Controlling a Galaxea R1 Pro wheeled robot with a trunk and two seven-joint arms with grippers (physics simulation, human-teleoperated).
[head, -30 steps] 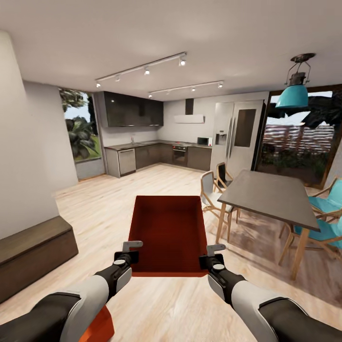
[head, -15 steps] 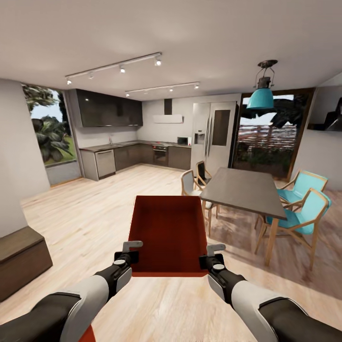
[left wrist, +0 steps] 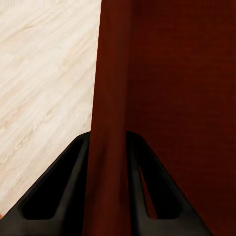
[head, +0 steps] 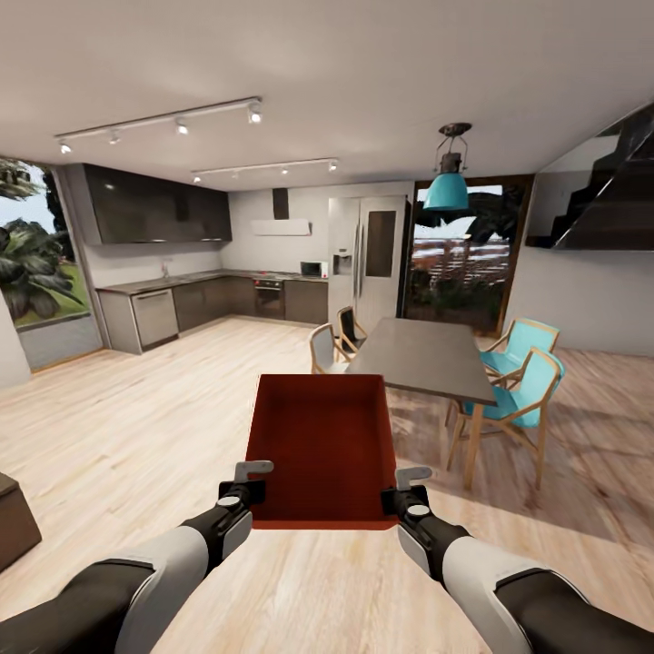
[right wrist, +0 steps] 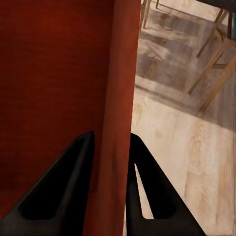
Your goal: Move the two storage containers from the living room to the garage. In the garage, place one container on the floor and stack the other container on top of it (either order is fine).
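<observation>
View swings rightward, so the camera turns, kitchen and dining table slide left in the head view, dark staircase comes in at right, low brown cabinet nearly out at left, orange-red shape by the left arm gone.

Orange-red storage container, pale wood-plank floor, teal chairs, grey table.

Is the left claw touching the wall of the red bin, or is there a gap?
Touching. In the left wrist view, the left claw has its two black fingers pressed against both faces of the bin wall, with no gap.
</observation>
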